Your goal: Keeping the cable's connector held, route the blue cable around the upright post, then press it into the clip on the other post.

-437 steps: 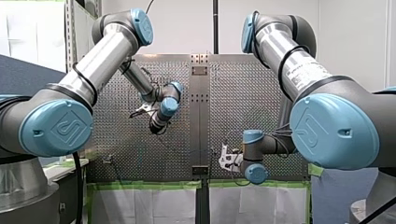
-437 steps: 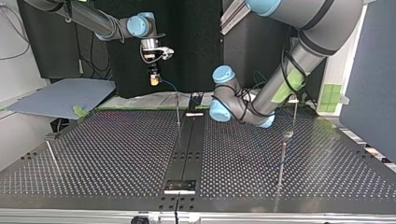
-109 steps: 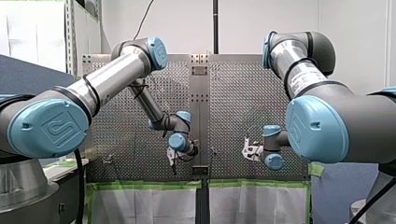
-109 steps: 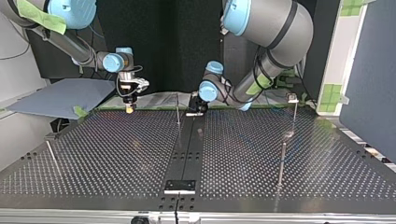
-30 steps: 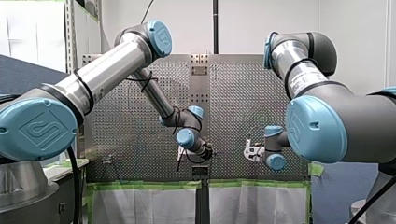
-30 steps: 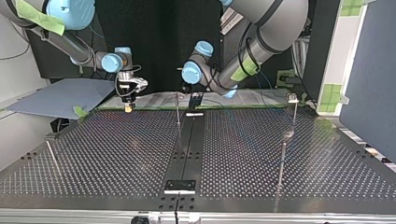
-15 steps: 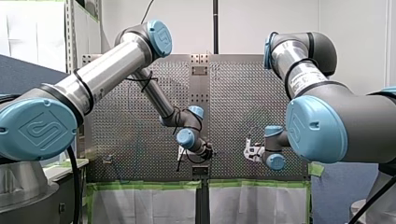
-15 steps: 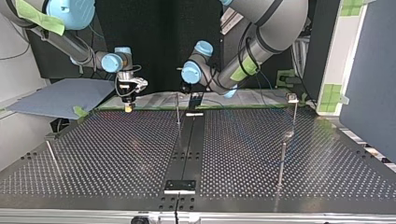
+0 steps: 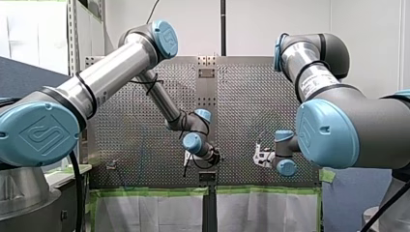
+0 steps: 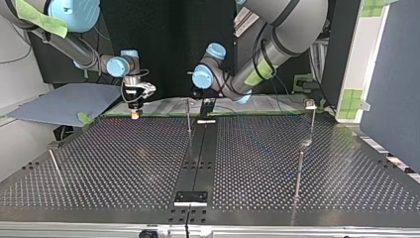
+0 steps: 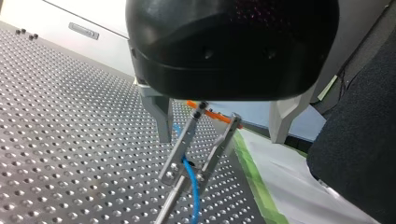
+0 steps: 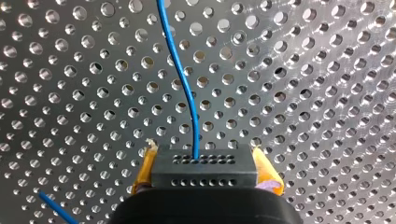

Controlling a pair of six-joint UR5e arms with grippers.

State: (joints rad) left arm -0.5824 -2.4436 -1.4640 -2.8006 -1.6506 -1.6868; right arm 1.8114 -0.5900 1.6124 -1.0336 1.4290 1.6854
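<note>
My right gripper (image 12: 205,176) is clamped on the black perforated connector (image 12: 203,161). Its thin blue cable (image 12: 184,84) — likely light and limp — trails over the perforated metal table (image 12: 327,93). My left gripper (image 11: 222,119) stands apart astride the metal clip (image 11: 201,147), the cable at its base — best pinched close beside.

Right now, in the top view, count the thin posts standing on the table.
4 posts: the centre post, the far right post, the near right post, the left edge post. Arms may hide others.

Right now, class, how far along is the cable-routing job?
Looks done: the blue cable sits in the clip. In hand: right claw grips the connector; left claw stands open astride the clip. Left: perhaps a final press, then letting go.
</note>
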